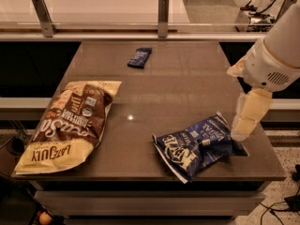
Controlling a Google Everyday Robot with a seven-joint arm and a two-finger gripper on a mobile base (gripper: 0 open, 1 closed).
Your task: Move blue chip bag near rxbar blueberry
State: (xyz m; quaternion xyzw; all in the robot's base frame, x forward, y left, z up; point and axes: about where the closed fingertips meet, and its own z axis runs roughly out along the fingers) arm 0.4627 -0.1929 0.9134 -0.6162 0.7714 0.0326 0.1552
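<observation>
The blue chip bag [194, 146], crinkled navy foil with white lettering, lies near the front right edge of the brown table [178, 88]. The rxbar blueberry [139, 57], a small flat dark blue bar, lies at the back centre of the table, far from the bag. My gripper [244, 123] hangs from the white arm at the right edge of the table. It is just right of and slightly above the bag's right end and holds nothing that I can see.
A large brown-and-yellow chip bag [70, 123] lies on the left side of the table. A rail with metal posts [162, 15] runs behind the table's far edge. Cables and equipment sit on the floor at the right.
</observation>
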